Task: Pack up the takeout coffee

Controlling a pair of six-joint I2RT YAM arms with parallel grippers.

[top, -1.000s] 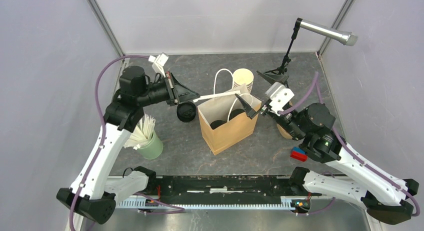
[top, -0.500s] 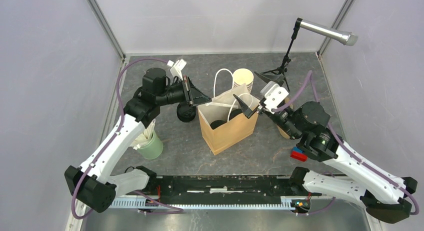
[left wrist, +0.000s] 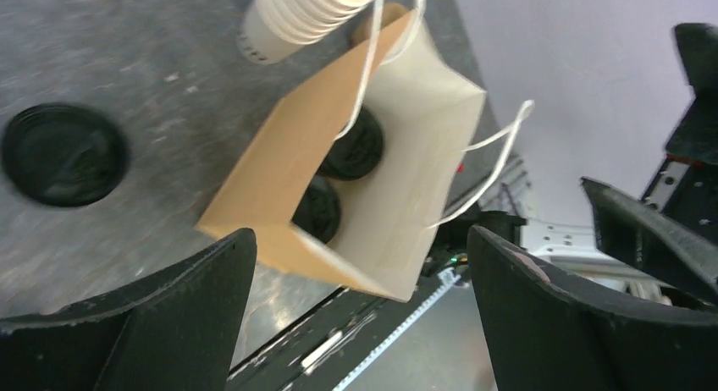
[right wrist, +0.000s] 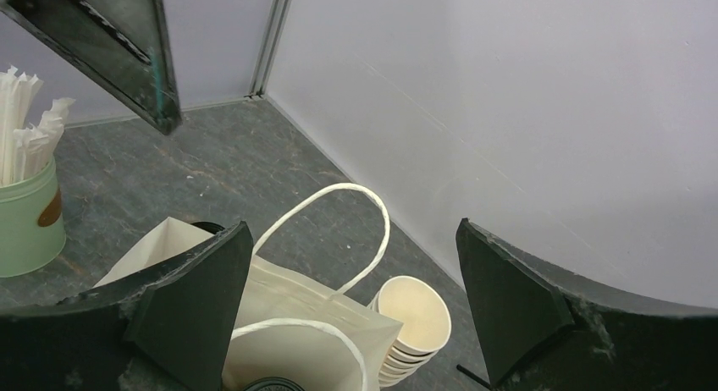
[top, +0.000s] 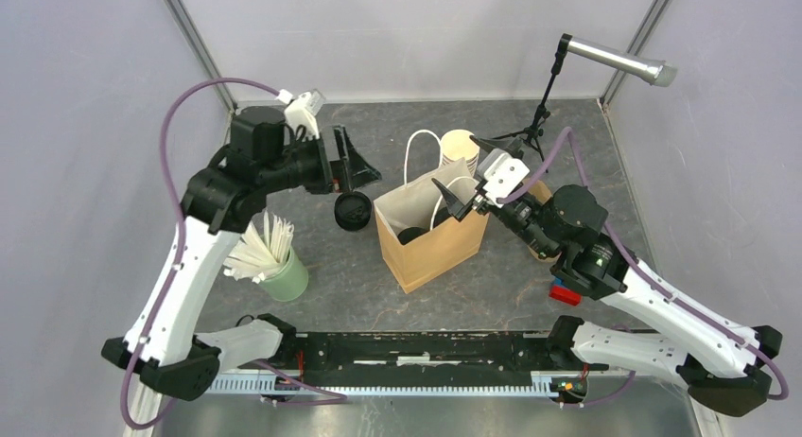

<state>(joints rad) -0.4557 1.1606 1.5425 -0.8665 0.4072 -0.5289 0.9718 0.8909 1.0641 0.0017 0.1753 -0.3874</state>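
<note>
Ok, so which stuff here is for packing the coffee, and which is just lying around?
For the job:
- bag
- two lidded cups inside it (only their black lids show)
- straw pot

Just lying about:
- lid pile
- cup stack
- microphone

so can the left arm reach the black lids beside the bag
Probably yes: the left gripper is open close by the black lids, which lie uncovered just left of the paper bag.
</note>
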